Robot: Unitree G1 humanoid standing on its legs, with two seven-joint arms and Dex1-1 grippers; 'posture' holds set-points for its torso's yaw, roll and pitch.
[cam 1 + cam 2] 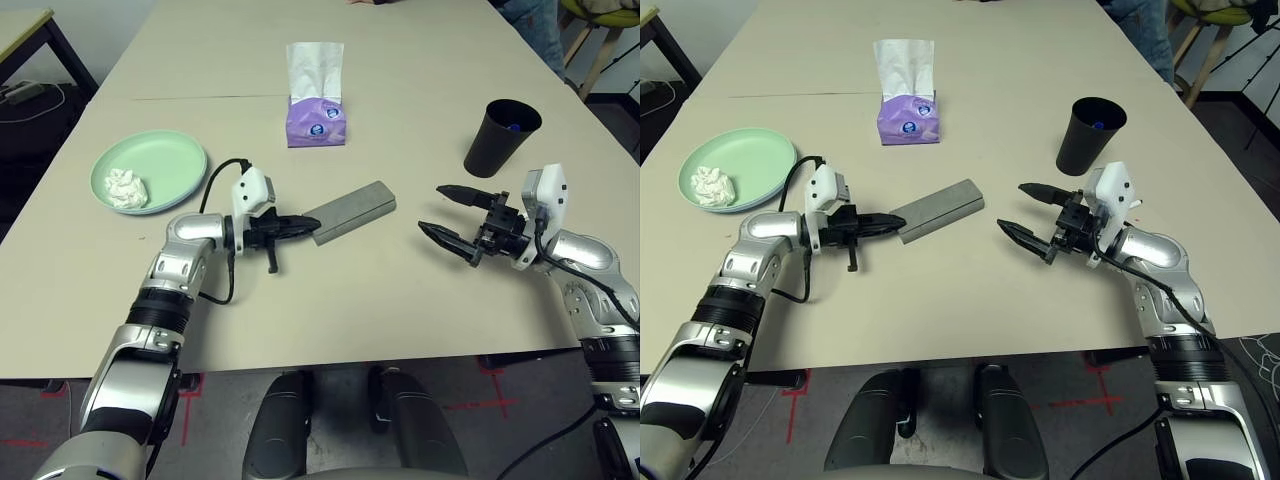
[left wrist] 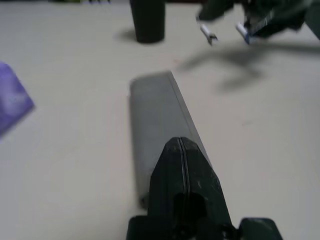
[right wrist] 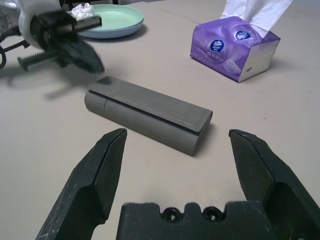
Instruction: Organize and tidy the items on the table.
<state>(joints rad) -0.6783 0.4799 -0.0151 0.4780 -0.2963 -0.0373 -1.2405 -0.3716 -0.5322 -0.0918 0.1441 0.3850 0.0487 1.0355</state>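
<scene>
The grey-green glasses case lies slantwise at the middle of the beige table. My left gripper is shut with nothing in it, and its tip is moving just above the case's left end. My right gripper hovers open to the right of the case, jaws wide and pointing at the case with a gap between. A mint green plate at the left holds a crumpled white tissue. The black cup stands upright at the right, with something blue inside.
A purple tissue pack with a white tissue sticking up stands behind the case. A thin seam crosses the table further back. A dark-framed side desk is at the far left, and a person's leg and a chair are at the far right.
</scene>
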